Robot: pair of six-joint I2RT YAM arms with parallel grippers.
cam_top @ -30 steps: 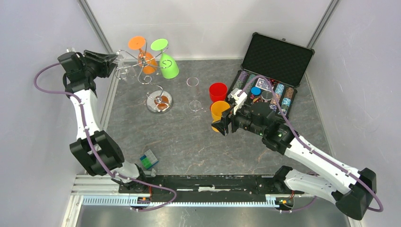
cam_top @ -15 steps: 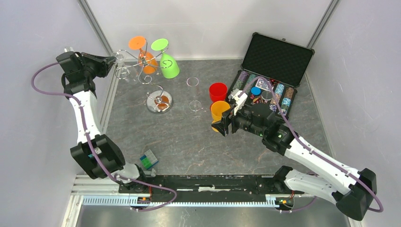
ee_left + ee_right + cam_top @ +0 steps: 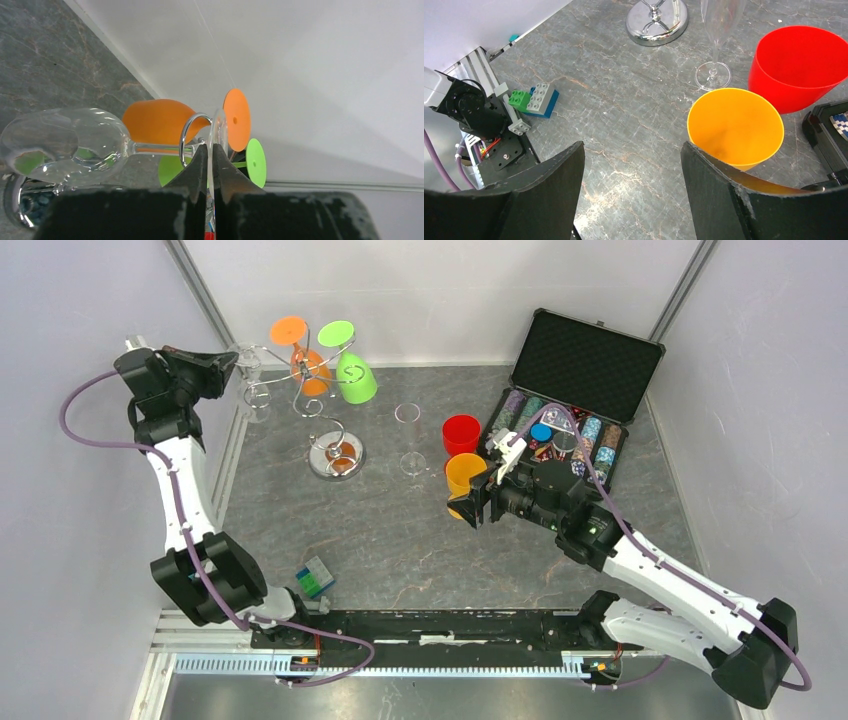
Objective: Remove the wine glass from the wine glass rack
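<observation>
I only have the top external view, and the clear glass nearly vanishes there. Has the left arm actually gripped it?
Observer: Yes. The left wrist view shows the left gripper with its jaws shut on the thin foot of the clear wine glass, seen edge-on.
Operator: Is it off the rack?
Observer: Not yet. A chrome loop of the wine glass rack arches over the stem beside the foot.
Operator: And the right side?
Observer: The right gripper has its jaws open with nothing between them, near the orange cup.

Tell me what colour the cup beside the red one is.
Orange-yellow. The cup shows best in the right wrist view.
</observation>
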